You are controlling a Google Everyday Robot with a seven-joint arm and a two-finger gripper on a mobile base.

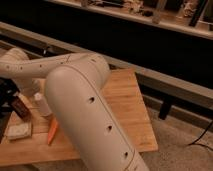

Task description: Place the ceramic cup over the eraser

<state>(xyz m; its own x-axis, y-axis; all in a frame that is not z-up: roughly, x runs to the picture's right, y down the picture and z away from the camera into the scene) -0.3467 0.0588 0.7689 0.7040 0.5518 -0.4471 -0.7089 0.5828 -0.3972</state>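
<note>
The gripper (9, 100) is hanging closed over the left edge of the wooden counter (125, 100).
The ceramic cup (43, 104) is standing near this left edge, just beside the white arm (80, 110). An orange carrot (52, 132) is lying toward the front edge, with a pale block (18, 131) left of it. Whether the gripper is holding something, I cannot tell.

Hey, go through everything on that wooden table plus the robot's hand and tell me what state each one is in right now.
ceramic cup: upright on the table, covering nothing.
hand: shut, well above the table's left end, beside the ceramic cup; what it grips, if anything, is hidden.
carrot: lying flat, in front of the ceramic cup.
pale block: lying flat, uncovered, left of the carrot.
</note>
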